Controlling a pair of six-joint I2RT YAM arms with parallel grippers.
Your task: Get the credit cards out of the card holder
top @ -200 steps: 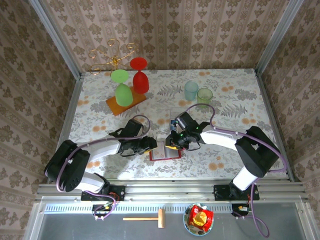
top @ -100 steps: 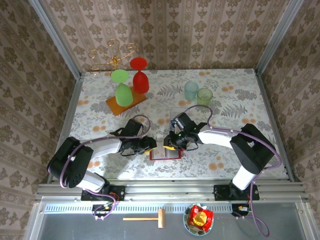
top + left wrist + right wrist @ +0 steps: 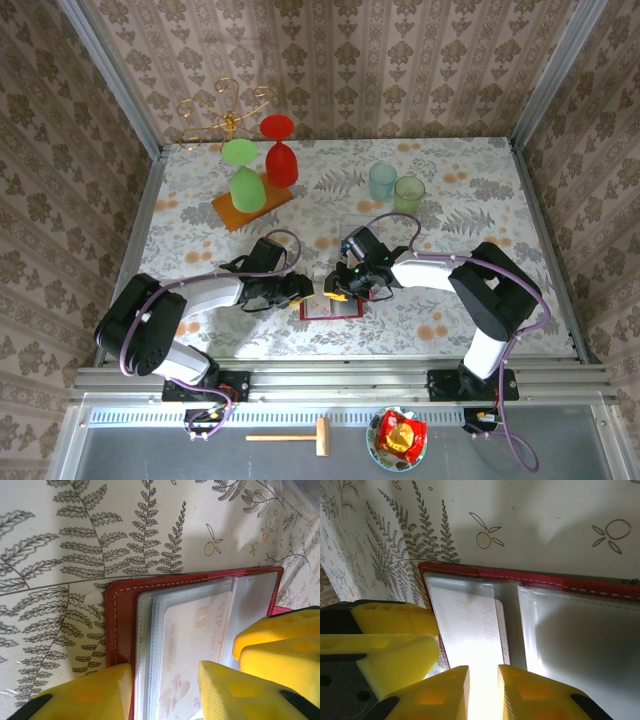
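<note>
The card holder (image 3: 119, 625) looks like matt red leather with pale stitching along its 9 o'clock edge, its pockets (image 3: 252, 592) glossy clear plastic over a smooth pale card (image 3: 192, 635), on a smooth, faintly shiny printed tablecloth (image 3: 60, 535).

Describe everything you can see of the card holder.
The card holder is a red, leather-looking folding case with pale stitching, lying open and flat on the tablecloth near the front middle. Inside are greyish clear plastic sleeves; one holds a pale pinkish card with a chip. The left fingers stand apart over its sleeves on one side, and the right fingers stand close together over the card from the other; contact cannot be judged.
</note>
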